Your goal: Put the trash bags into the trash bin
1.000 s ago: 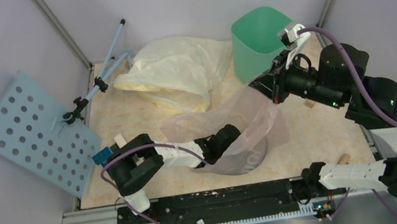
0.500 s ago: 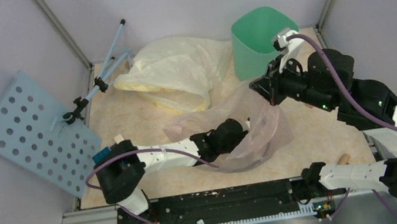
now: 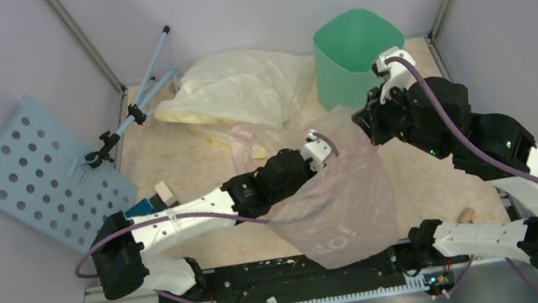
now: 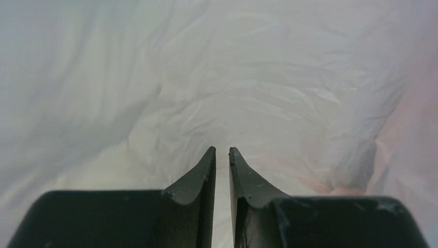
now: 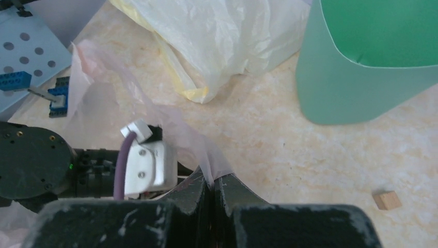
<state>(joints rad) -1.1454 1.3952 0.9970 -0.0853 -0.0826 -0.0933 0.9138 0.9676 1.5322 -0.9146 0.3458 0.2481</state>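
Note:
The pale-pink translucent trash bag (image 3: 338, 205) hangs in the middle of the top view, lifted and spread, its lower part drooping toward the near edge. My right gripper (image 3: 364, 117) (image 5: 213, 181) is shut on a pinched corner of the bag's rim (image 5: 217, 163). My left arm reaches inside the bag. In the left wrist view, crinkled film (image 4: 258, 77) fills the frame, and the left gripper (image 4: 222, 150) stands slightly open with nothing between its jaws. The mint-green trash bin (image 3: 348, 59) (image 5: 372, 67) stands upright at the back, just beyond the right gripper.
A large pale-yellow bag (image 3: 241, 91) (image 5: 222, 36) lies at the back left of the bin. A blue perforated board (image 3: 36, 178) and a blue rod stand (image 3: 149, 73) sit at the left. A small wooden block (image 3: 466, 214) (image 5: 387, 199) lies near the right edge.
My left arm has stretched up and back, deeper into the bag, and its jaws have parted a little. The bag has risen off the table and spread. The right gripper kept its hold.

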